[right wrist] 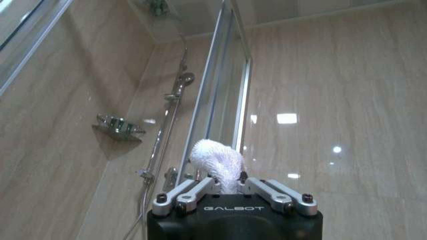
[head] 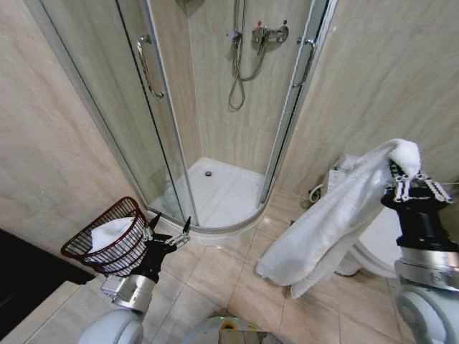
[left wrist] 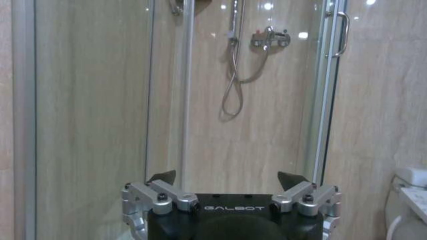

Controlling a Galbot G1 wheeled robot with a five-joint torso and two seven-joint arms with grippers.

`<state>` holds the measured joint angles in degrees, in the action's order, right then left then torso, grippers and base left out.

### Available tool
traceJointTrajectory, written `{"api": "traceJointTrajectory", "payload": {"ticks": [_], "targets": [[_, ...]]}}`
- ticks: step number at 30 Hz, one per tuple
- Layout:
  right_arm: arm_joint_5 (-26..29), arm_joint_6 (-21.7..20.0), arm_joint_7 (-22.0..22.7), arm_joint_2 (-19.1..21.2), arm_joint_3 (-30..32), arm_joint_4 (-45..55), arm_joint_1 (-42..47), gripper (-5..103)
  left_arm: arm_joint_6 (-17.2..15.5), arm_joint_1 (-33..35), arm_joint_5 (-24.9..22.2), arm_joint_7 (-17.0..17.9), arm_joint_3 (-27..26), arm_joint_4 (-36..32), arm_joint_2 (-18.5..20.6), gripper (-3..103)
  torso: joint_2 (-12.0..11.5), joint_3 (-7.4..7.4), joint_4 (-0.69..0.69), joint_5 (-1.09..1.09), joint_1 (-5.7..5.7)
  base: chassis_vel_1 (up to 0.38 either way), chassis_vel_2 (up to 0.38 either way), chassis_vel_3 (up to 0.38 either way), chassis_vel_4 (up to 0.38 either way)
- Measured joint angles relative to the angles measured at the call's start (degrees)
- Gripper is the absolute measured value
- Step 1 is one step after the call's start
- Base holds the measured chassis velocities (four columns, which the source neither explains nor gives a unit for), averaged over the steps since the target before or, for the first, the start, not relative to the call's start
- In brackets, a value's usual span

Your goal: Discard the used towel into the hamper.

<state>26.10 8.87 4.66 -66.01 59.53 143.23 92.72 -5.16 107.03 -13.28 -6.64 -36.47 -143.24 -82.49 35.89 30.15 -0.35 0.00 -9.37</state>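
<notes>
While right tool [head: 414, 185] grips one towel [head: 337, 218], left tool [head: 169, 231] open, one hamper [head: 109, 236].

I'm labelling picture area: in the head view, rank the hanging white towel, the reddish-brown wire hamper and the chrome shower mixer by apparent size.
1. White towel, gripped by the right gripper, largest, though near the camera.
2. Reddish-brown wire hamper, beside the open left gripper.
3. Chrome shower mixer, smallest, though farthest.

A tiled bathroom: glass corner shower stall [head: 215, 107], hose and mixer tap [head: 269, 34], toilet [head: 373, 236].
</notes>
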Motion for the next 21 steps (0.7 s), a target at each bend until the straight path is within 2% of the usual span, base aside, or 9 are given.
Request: {"api": "traceJointTrajectory", "payload": {"ticks": [21], "targets": [[3.98,-0.63,0.42,2.10,3.83,0.01,-0.19,7,0.00,0.00,0.00,0.00,0.00,0.00,0.00,99,5.17,2.90,0.00,0.00,-2.26,0.000,0.000,0.000,0.000]]}}
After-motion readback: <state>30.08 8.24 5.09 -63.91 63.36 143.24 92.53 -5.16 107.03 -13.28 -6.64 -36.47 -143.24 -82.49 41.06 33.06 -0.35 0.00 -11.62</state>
